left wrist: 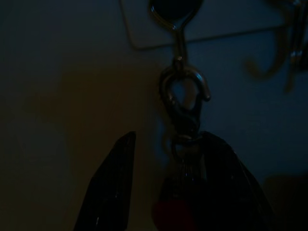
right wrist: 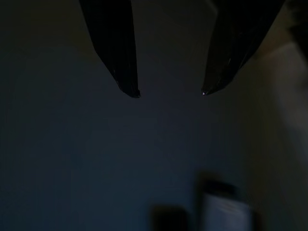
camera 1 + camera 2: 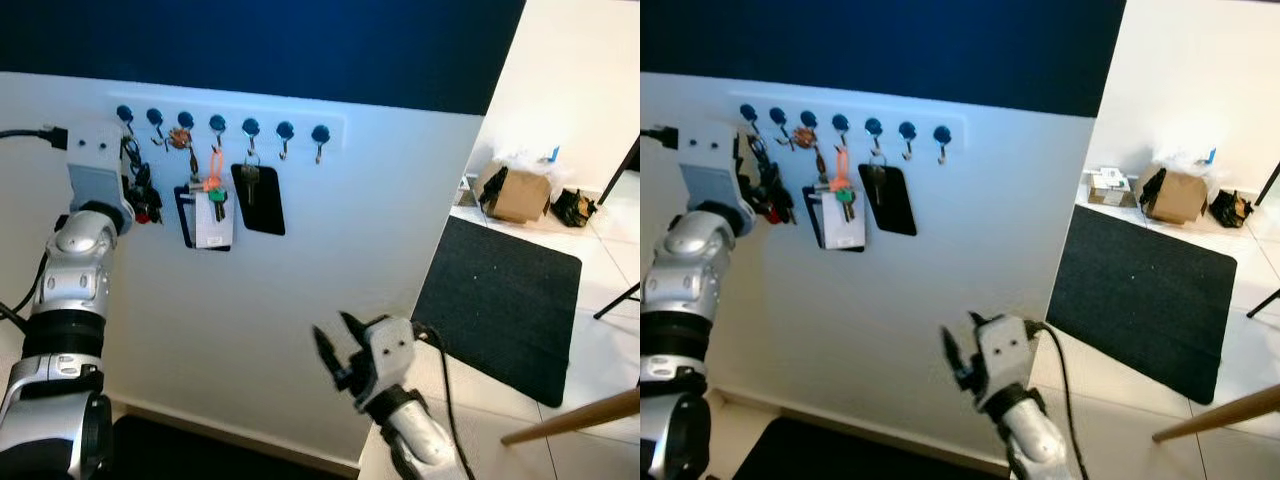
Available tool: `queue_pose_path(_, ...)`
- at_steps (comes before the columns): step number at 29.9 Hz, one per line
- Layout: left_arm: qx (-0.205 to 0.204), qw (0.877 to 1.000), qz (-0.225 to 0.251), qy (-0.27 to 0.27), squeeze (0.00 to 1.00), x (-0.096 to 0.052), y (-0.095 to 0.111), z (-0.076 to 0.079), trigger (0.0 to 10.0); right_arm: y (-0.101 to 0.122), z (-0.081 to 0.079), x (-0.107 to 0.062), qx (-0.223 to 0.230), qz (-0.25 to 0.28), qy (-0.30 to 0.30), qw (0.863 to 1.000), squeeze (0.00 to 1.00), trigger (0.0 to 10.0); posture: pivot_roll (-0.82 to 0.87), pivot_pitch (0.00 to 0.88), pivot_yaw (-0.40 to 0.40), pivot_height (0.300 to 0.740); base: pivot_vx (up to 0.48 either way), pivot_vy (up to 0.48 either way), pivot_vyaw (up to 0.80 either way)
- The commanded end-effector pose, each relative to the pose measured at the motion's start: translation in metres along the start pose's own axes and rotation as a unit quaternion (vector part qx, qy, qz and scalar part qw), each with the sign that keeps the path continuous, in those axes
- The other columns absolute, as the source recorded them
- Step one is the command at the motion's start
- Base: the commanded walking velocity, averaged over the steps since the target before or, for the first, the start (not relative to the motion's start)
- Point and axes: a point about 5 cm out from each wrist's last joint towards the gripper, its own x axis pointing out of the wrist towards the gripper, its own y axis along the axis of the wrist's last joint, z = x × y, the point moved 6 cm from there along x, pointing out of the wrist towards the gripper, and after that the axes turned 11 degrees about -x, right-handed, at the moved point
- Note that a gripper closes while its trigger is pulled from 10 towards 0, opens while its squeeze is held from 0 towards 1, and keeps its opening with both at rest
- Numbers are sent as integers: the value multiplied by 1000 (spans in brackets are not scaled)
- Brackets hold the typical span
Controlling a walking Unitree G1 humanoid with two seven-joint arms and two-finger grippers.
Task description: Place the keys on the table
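Note:
A white hook rail (image 3: pixel 230 125) runs along the white wall. From its leftmost hook (image 1: pixel 175 14) hangs a dark key bunch (image 3: pixel 143 200) with a red tag, held on by a metal clasp (image 1: pixel 184 96). My left gripper (image 1: pixel 168 187) is raised to this bunch. Its fingers stand apart on either side of the keys just below the clasp, one finger against them and a gap at the other. My right gripper (image 3: pixel 335 345) is low in front of the wall, open and holding nothing.
Further hooks carry an orange-tagged key set with a white card (image 3: pixel 212 205) and a key with a black fob (image 3: pixel 258 198). A black mat (image 3: pixel 500 300), a cardboard box (image 3: pixel 520 192) and a wooden pole (image 3: pixel 575 418) lie to the right.

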Motion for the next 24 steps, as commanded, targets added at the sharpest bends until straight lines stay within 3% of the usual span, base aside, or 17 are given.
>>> queue_pose_path(1,7,1000,8,4,0,2,6,-4,5529,11,-5,4,9,14,15,1000,0,10000,125,153,5,740,0,0,0)
queue_pose_path(6,5,1000,14,1,0,4,10,-2,5569,18,-9,9,16,22,24,999,0,10000,131,146,4,740,0,0,0)
queue_pose_path(11,6,1000,21,0,0,6,14,-2,4863,18,-10,9,17,18,27,999,0,10000,134,144,6,740,0,0,0)
queue_pose_path(13,11,1000,25,-1,0,7,16,-3,2706,18,-9,9,18,14,25,999,0,10000,135,144,7,740,0,0,0)
queue_pose_path(14,12,1000,25,-1,0,7,17,-3,2706,18,-9,9,18,13,24,999,0,10000,136,145,7,740,0,0,0)
queue_pose_path(15,13,1000,27,0,0,8,18,-4,1804,17,-9,10,18,12,23,999,0,10000,137,145,9,740,0,0,0)
queue_pose_path(18,13,1000,28,0,0,8,19,-4,1804,17,-8,10,18,11,23,1000,0,10000,137,145,9,740,0,0,0)
queue_pose_path(20,14,999,30,0,0,9,21,-4,0,15,-8,10,19,8,22,1000,0,10000,140,146,10,740,0,0,0)
queue_pose_path(24,16,999,34,0,0,8,22,-5,0,12,-9,9,22,3,20,1000,0,10000,144,146,12,740,0,0,0)
